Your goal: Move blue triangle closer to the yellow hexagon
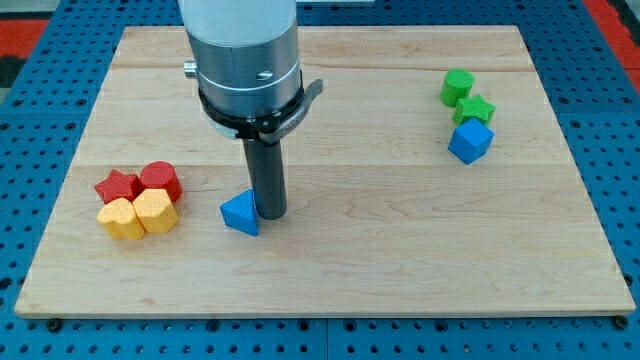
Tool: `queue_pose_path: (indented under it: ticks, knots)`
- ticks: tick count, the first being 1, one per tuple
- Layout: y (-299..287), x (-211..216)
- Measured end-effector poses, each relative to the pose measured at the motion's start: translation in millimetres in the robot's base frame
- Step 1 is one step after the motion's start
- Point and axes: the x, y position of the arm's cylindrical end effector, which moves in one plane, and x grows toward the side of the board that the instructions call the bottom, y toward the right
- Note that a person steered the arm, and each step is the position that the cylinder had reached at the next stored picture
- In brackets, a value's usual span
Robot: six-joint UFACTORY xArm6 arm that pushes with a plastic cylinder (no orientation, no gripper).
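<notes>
The blue triangle (240,214) lies on the wooden board (400,260), left of centre toward the view's bottom. My tip (270,213) stands right against its right side, touching or nearly touching it. The yellow hexagon (156,211) sits at the view's left, in a tight cluster with a yellow heart-like block (121,218), a red star (117,186) and a red rounded block (161,179). The blue triangle is roughly 85 px to the right of the yellow hexagon.
At the view's upper right stand a green round block (457,87), a green star (475,109) and a blue cube (470,141), close together in a column. The arm's wide grey body (245,60) rises above the rod.
</notes>
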Motion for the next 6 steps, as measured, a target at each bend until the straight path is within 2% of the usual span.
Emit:
queue_pose_path:
  ticks: [2,4,5,6]
  knots:
    - [-44,27]
    - [-68,-7]
    - [-53,-12]
    - [30,-13]
